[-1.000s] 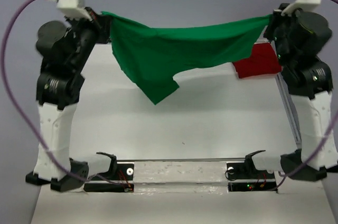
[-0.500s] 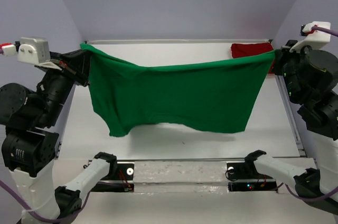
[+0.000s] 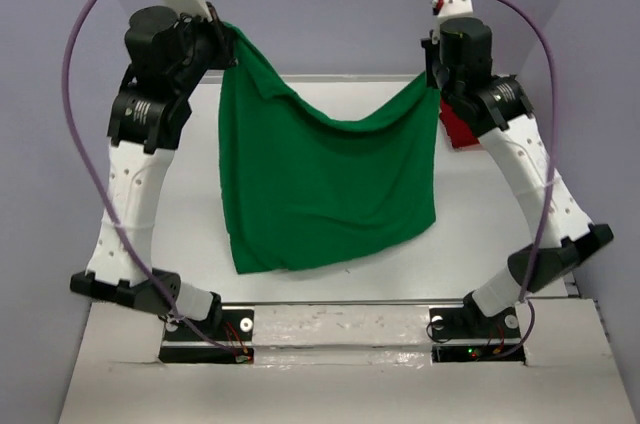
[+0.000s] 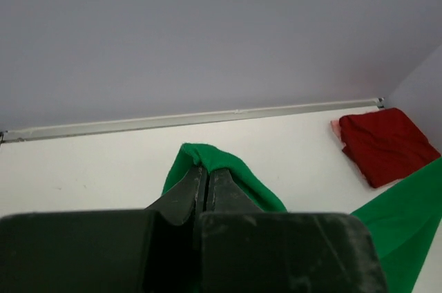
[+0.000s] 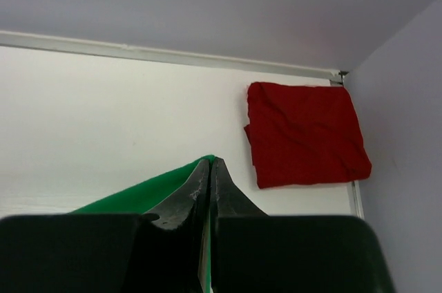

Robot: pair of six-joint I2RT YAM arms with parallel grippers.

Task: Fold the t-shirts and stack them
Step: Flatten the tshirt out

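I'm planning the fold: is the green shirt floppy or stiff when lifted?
Likely very floppy: the green shirt sags in a deep curve between the left hand and right hand. Probably light, since pinched corners alone carry it. Its soft hanging folds suggest it would bunch, not slide, if pushed.

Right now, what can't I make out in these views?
- Top view: red t-shirt, mostly hidden behind the right arm and green t-shirt.
- Top view: whether the green hem touches the table, unclear.
- Wrist views: most of the green t-shirt, blocked by the shut jaws and their housing.
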